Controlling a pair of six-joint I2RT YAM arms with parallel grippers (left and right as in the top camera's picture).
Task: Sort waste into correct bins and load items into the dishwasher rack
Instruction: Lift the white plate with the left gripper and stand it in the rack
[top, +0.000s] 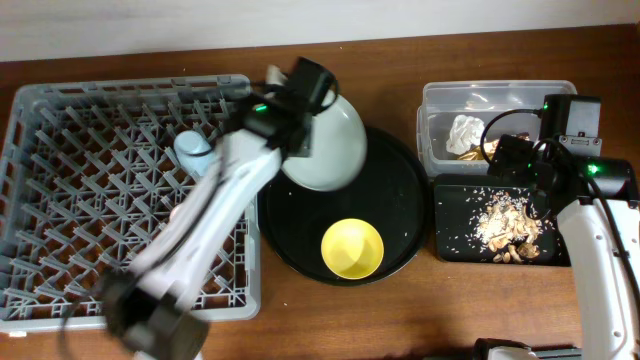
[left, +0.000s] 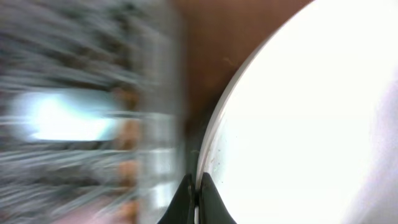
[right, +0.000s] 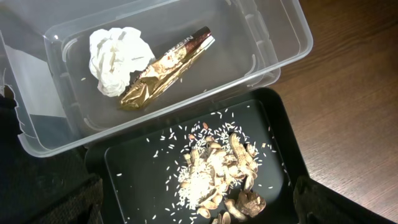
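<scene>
The left hand (left: 198, 190) is clamped on the rim of the one pale plate (top: 325, 145), which is above the round black tray's (top: 400, 190) upper-left edge, just beside the rack's (top: 60, 250) right wall. One light-blue cup (top: 192, 148) stands in the rack near that wall, and the peg rows to its left lie open. One yellow bowl (top: 352, 248) sits in the round tray. The right hand (top: 515, 160), fingers apart and empty, hangs over the clear tub (right: 292, 37) and the black tray (right: 124, 162). The tub holds one napkin (right: 115, 59) and one gold wrapper (right: 165, 71). Scraps (right: 214, 177) lie in the black tray just beside the tub, with rice grains around them.
</scene>
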